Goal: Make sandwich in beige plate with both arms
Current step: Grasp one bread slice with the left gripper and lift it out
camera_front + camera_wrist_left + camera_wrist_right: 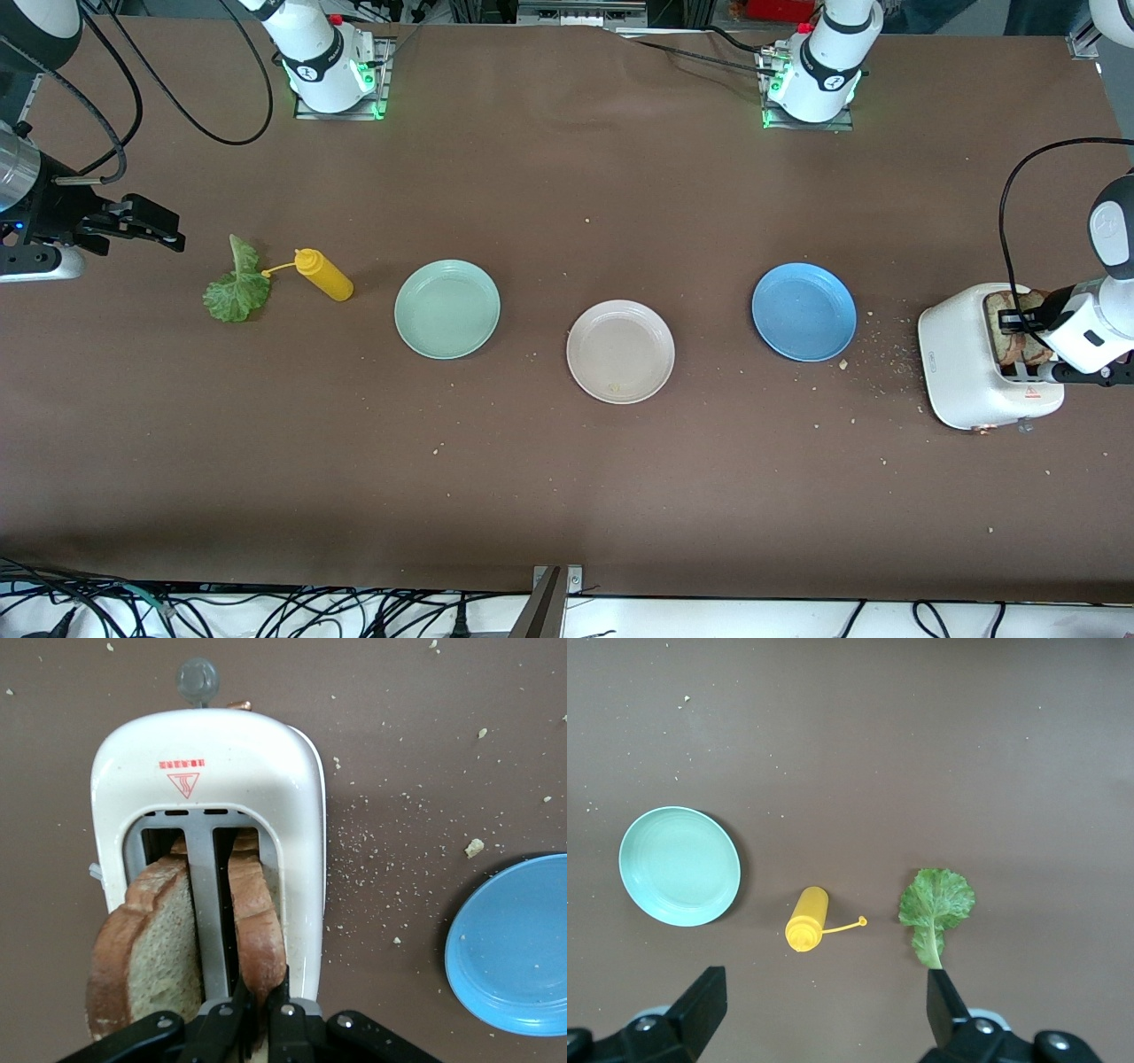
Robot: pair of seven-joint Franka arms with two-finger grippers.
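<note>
We are seeing the toast slices (151,957) only above the toaster (208,780) slots, their lower halves hidden inside. The blue plate (514,948) is running off the left wrist view's edge at four o'clock. The left gripper (257,1010) is being cropped by the frame.

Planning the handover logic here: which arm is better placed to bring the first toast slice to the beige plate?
The left. Its end effector is already shut on a toast slice in the toaster. The right end effector waits open above the table near the lettuce leaf; the beige plate lies bare.
</note>
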